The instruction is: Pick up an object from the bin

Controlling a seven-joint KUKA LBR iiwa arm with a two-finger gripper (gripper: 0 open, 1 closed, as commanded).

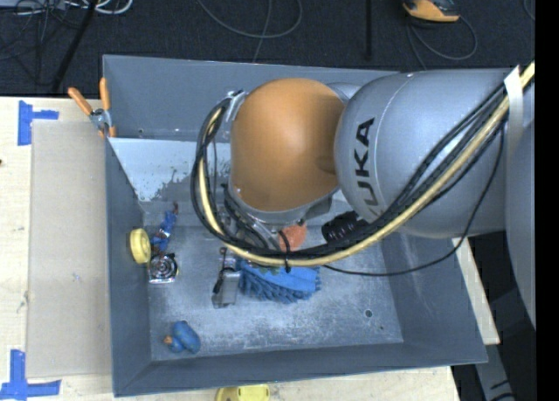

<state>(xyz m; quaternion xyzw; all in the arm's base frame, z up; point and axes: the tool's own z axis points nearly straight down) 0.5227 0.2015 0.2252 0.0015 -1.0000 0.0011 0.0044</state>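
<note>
Where end effector [226, 286] hangs, 1 blue brush [284, 282]

grey arm link [419, 120] — "uka", first letter hidden

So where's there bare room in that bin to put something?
The bare floor right of the blue bristly brush, toward the bin's right wall, is free, as is the strip along the near wall right of the small blue lump. The left is crowded: yellow disc, silver metal piece. The arm covers the middle.
</note>
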